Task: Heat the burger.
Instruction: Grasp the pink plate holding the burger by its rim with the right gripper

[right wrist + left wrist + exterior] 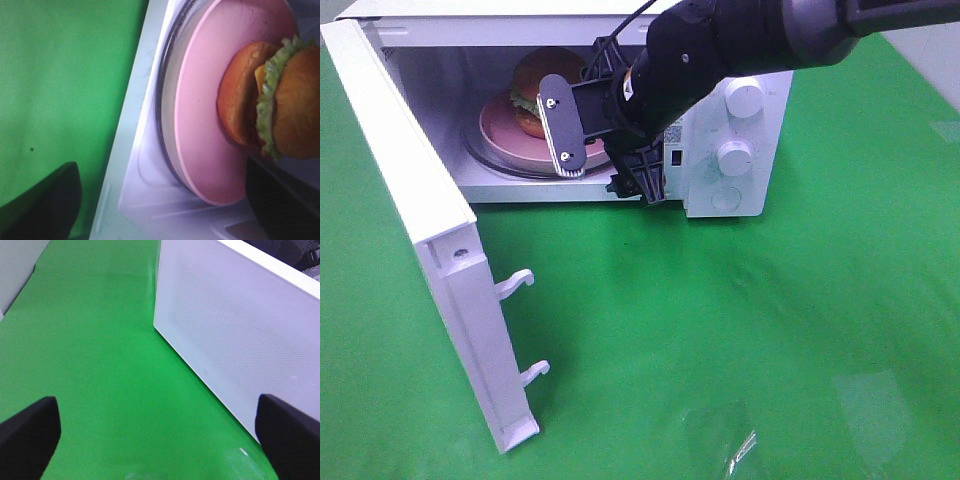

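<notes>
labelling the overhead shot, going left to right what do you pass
open door → burger on its pink plate inside the microwave → right gripper at the opening → two knobs; green cloth runs under it all

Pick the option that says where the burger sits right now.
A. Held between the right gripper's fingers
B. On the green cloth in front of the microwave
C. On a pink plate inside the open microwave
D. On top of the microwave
C: the burger rests on the pink plate on the turntable inside the microwave, whose door is swung open; the right gripper is open at the opening, holding nothing.
</notes>
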`<state>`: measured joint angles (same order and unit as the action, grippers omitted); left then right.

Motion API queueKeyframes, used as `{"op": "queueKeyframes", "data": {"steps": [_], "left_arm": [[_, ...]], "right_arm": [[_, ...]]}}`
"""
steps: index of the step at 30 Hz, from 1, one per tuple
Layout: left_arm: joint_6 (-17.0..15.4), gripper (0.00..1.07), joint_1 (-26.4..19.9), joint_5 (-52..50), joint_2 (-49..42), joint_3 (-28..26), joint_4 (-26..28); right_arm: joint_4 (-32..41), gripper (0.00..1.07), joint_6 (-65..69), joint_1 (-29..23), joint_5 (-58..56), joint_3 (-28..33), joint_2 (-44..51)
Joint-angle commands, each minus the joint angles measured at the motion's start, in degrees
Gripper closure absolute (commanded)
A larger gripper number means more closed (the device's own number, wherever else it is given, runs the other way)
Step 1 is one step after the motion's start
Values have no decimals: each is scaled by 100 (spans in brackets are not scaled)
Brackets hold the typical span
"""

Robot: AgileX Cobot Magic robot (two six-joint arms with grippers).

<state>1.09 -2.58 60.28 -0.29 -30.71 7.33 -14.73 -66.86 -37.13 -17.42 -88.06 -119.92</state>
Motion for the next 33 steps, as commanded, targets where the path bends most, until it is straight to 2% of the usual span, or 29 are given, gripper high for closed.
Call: {"op": "queueKeyframes", "data": {"steps": [1,21,33], "left_arm": [[17,9,-23,-80,-86,17,17],[17,9,-23,-80,-86,17,11],[17,9,-23,-80,-86,17,0]], "right_arm": [[52,23,109,-29,6,-338,-321],[183,26,235,-29,-132,-1438,-1455],[327,29,275,29,-195,-1805,-1811]]}}
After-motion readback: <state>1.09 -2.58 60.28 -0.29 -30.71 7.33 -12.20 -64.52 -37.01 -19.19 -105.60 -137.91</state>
